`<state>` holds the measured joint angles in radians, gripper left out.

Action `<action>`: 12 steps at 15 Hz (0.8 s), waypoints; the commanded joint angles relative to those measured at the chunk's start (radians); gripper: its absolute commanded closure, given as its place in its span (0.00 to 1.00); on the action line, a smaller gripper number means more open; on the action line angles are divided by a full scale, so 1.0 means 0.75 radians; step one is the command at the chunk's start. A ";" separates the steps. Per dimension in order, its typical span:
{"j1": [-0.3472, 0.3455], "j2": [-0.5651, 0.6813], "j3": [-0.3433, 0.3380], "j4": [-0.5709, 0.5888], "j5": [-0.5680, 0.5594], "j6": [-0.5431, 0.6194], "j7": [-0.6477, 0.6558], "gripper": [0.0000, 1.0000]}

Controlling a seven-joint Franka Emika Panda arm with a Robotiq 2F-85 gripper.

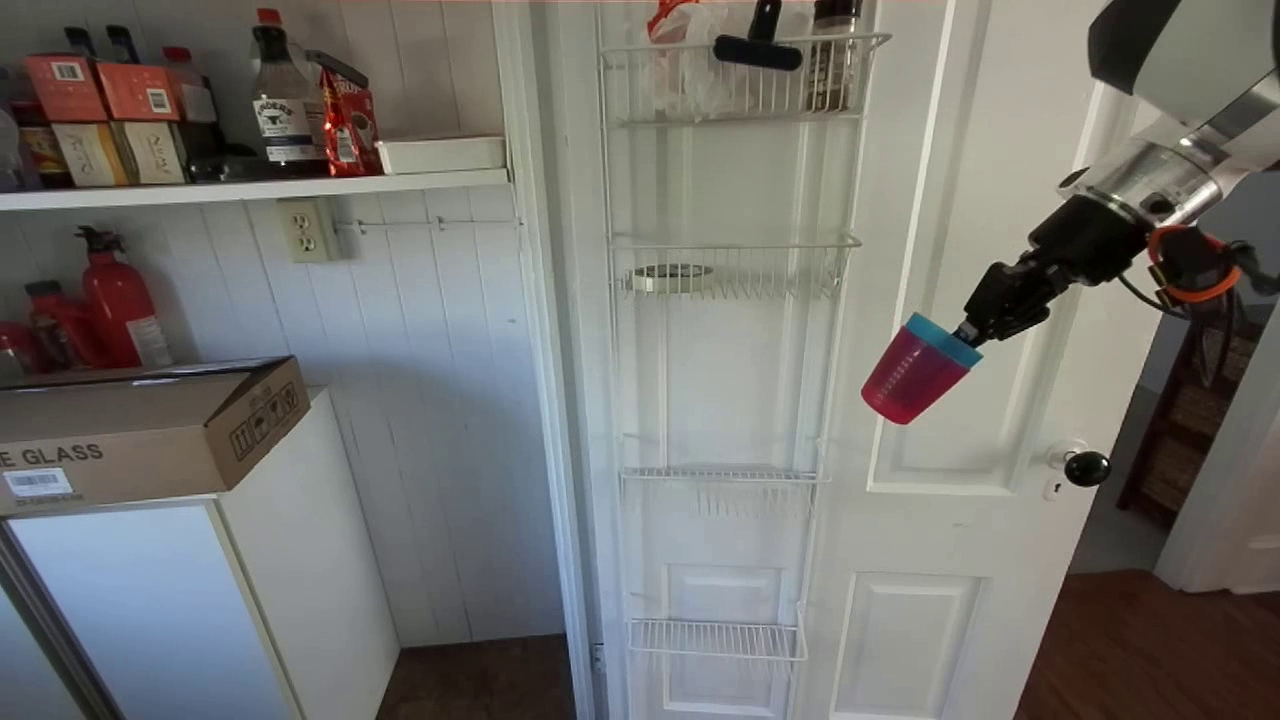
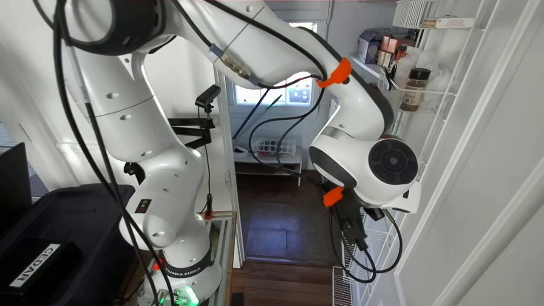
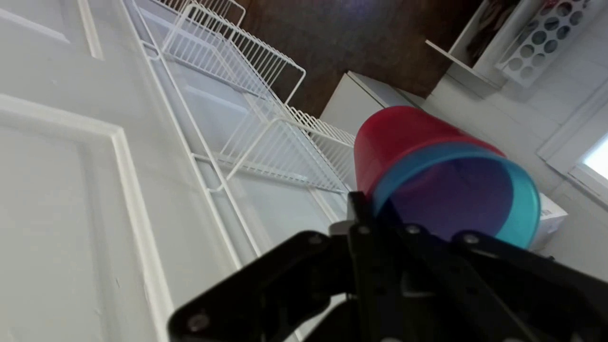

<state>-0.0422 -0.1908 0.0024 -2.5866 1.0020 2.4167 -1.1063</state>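
A translucent red cup (image 1: 912, 378) with a blue rim hangs tilted in the air, its base pointing down and away from the arm. My gripper (image 1: 968, 333) is shut on the cup's wall at the rim. In the wrist view the cup (image 3: 403, 130) shows its open mouth towards the camera, and the inside looks dark purple. One fingertip of the gripper (image 3: 373, 209) is outside the rim and the other inside. The cup is apart from the white wire door rack (image 1: 722, 475). In an exterior view the arm (image 2: 361, 165) hides the fingers and the cup.
The rack hangs on a white door (image 1: 925, 640) with a black knob (image 1: 1087, 468). A round ring-shaped item (image 1: 672, 280) lies on a rack shelf. A spice jar (image 2: 413, 91) stands on the upper shelf. A cardboard box (image 1: 110, 435) lies on a cabinet. Loose cables (image 2: 374, 274) hang below the wrist.
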 commanded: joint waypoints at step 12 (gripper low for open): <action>0.133 0.493 0.105 0.268 0.527 0.385 -0.006 0.99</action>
<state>0.0603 0.1139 0.0704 -2.4514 1.2917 2.6998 -1.0476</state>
